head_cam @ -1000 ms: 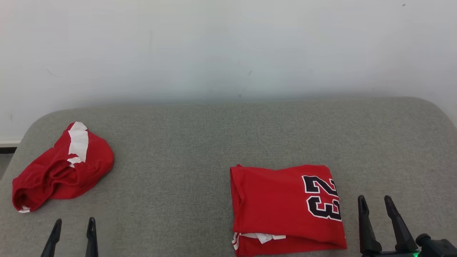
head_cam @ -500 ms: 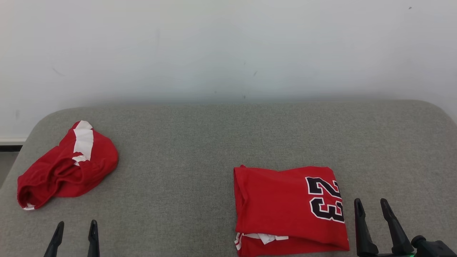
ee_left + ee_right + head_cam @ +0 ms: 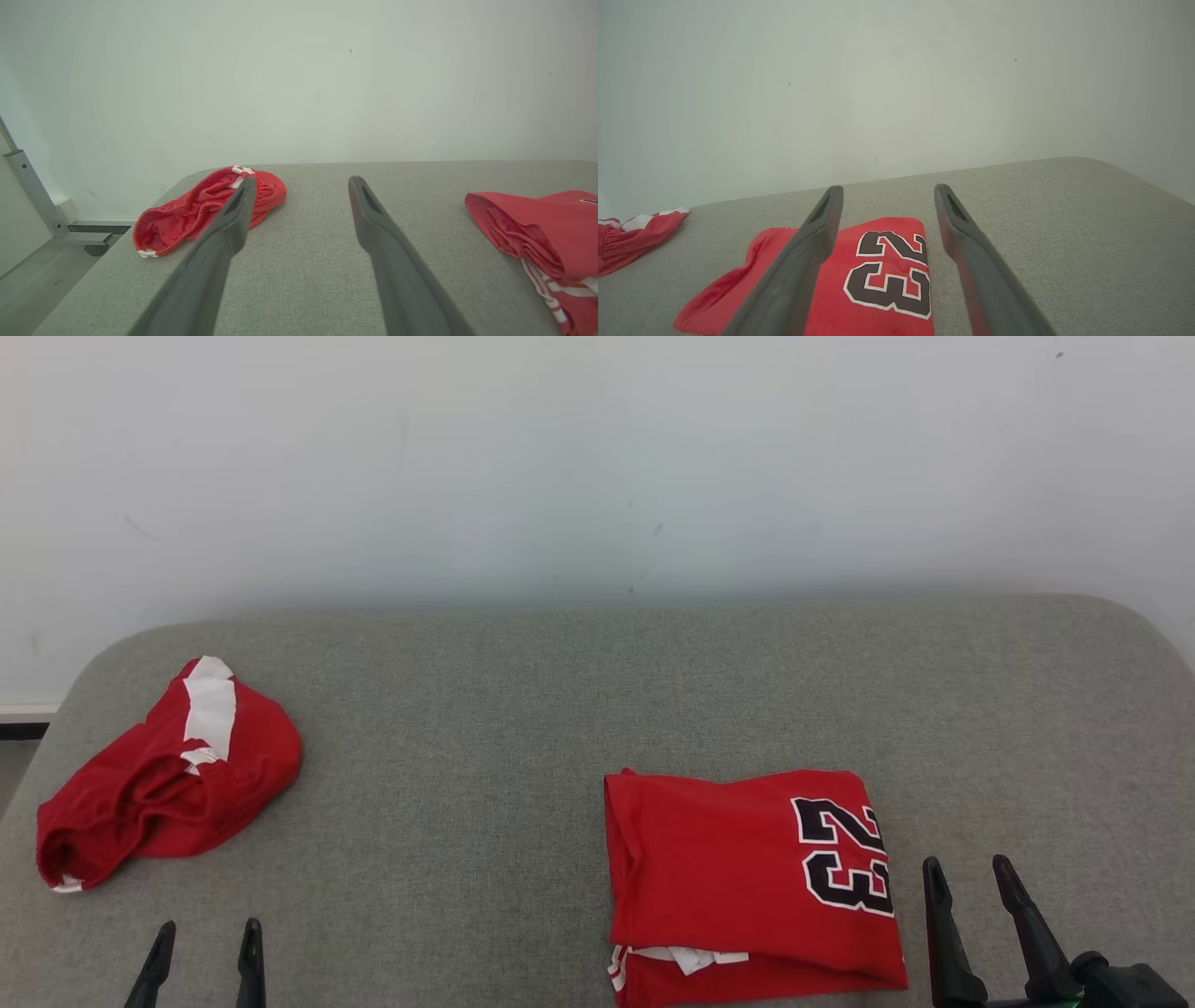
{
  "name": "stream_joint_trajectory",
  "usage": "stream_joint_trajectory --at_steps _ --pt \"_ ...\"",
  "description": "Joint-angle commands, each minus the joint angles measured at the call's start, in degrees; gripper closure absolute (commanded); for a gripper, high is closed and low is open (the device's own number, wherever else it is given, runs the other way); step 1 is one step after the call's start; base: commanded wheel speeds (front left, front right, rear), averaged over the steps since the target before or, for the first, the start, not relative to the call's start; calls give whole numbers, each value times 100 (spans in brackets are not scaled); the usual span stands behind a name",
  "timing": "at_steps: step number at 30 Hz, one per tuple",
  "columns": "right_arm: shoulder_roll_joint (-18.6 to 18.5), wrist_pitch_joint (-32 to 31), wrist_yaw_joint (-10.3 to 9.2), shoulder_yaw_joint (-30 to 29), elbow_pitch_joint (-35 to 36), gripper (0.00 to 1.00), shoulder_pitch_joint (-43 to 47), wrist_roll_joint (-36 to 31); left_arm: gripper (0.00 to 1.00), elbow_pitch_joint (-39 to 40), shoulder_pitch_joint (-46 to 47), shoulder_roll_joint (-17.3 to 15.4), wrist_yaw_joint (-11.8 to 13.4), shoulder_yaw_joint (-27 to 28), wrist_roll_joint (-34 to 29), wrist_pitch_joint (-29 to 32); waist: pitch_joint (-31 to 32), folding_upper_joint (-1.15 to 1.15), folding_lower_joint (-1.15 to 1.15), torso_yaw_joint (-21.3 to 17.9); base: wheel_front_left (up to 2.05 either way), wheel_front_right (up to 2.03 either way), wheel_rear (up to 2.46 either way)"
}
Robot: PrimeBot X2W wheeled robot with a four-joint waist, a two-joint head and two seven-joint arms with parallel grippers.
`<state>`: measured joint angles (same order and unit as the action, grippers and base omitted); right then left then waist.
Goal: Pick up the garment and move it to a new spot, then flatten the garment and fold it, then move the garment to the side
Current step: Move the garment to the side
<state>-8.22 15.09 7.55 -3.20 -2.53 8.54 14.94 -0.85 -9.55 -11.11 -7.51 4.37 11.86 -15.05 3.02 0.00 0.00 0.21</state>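
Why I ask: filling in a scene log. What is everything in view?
folded red jersey with black number 23: one, red, near right of the cushion, left of the right gripper
crumpled red garment with a white stripe: one, red and white, left end of the cushion
grey fabric cushion: one, grey, under both garments
white wall: one, white, behind the cushion
grey metal post: one, grey, by the wall in the left wrist view
left gripper: one, dark, open, lower left
right gripper: one, dark, open, lower right
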Motion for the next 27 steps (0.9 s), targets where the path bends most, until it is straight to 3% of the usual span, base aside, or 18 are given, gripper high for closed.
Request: stream_joint_trajectory --at_steps 1,27 --pt "3 8 -14 10 2 0 11 -59 0 -19 -74 6 8 11 -61 -17 6 0 0 -1 0 0 0" --pt "50 -286 -15 -73 11 0 -21 -214 0 -158 -76 26 49 -3 -175 -17 -4 0 0 -7 0 0 0"
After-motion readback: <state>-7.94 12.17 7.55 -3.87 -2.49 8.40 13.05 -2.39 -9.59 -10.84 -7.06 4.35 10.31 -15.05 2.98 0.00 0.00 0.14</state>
